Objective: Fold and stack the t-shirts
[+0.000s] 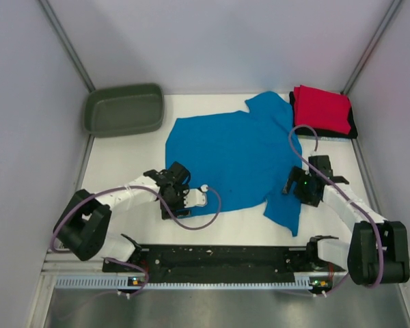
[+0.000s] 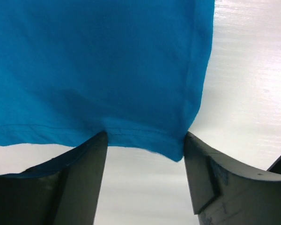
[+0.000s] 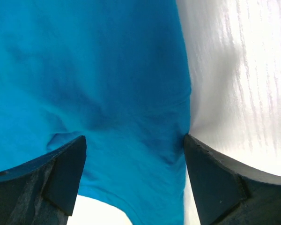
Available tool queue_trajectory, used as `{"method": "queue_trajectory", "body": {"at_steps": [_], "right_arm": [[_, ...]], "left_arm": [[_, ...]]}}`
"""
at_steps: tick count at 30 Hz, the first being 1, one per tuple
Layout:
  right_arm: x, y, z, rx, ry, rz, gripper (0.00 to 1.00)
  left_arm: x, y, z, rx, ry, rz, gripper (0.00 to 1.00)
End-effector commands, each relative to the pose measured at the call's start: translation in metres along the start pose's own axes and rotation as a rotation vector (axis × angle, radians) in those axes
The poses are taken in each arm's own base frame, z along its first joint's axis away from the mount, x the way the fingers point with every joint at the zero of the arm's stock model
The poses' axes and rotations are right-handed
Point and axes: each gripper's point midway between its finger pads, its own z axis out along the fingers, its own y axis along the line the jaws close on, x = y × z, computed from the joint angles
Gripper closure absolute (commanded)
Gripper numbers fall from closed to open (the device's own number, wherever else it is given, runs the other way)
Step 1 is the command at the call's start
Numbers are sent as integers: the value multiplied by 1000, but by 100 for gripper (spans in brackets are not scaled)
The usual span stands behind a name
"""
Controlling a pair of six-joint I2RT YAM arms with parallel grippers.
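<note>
The bright turquoise-blue short-sleeved cotton t-shirt (image 1: 232,160) lies spread flat in the middle of the white table (image 1: 123,164), its hem toward 9 o'clock and its sleeves reaching toward 12 and 6 o'clock. It looks light, limp and thin, so it will probably sag and wrinkle when lifted and slide easily over the smooth tabletop. The best places to take it appear to be the stitched hem corner and the seamed edge by the shoulder, where the doubled cloth gives a firmer bite. The left gripper (image 1: 180,195) sits at the shirt's 7 o'clock corner. In its wrist view the dark fingers (image 2: 84,173) stand spread apart, with the hem running between the tips and nothing pinched yet. The right gripper (image 1: 295,184) is at the shirt's 4 o'clock edge, near the sleeve closest to the arms. Its fingers (image 3: 210,173) are likewise held wide, straddling cloth beside a seam, and whether the tips press on the fabric cannot be told. A folded red t-shirt (image 1: 321,109) rests on a folded black one (image 1: 354,126) at 1 o'clock, and a dark olive-green plastic tub (image 1: 96,113) sits at 11 o'clock.
</note>
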Motion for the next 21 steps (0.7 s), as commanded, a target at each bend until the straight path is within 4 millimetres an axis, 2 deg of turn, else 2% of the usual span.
{"method": "queue_trajectory", "body": {"at_steps": [1, 2, 4, 5, 7, 10, 12, 15, 17, 18, 19, 21], "right_arm": [[-9, 3, 7, -25, -39, 10, 23], [-7, 4, 8, -33, -35, 3, 30], [-9, 12, 9, -77, -34, -16, 57], [-10, 17, 9, -108, -33, -36, 70], [-16, 30, 5, -177, -47, -89, 98], [-31, 55, -3, -223, -75, -188, 100], [-44, 81, -12, -193, -98, -308, 100], [-23, 122, -11, -140, -37, -508, 100], [-5, 140, -4, -104, 12, -604, 100], [7, 147, 1, -89, 51, -649, 97], [16, 157, 3, -88, 78, -684, 86], [39, 178, 4, -121, 138, -783, 74]], "left_arm": [[-3, 16, 6, -51, 26, -30, 45], [-4, 17, 5, -53, 22, -34, 60], [-7, 21, 4, -69, 15, -42, 94], [-6, 24, 3, -88, 19, -55, 100], [-6, 30, 1, -120, 21, -74, 100], [1, 51, -6, -220, 38, -130, 100], [6, 66, -13, -276, 34, -175, 100], [14, 80, -20, -308, 35, -236, 100], [19, 84, -23, -314, 32, -264, 100], [23, 85, -24, -317, 30, -275, 100], [25, 85, -25, -315, 28, -281, 100], [30, 84, -26, -312, 27, -294, 100]]}}
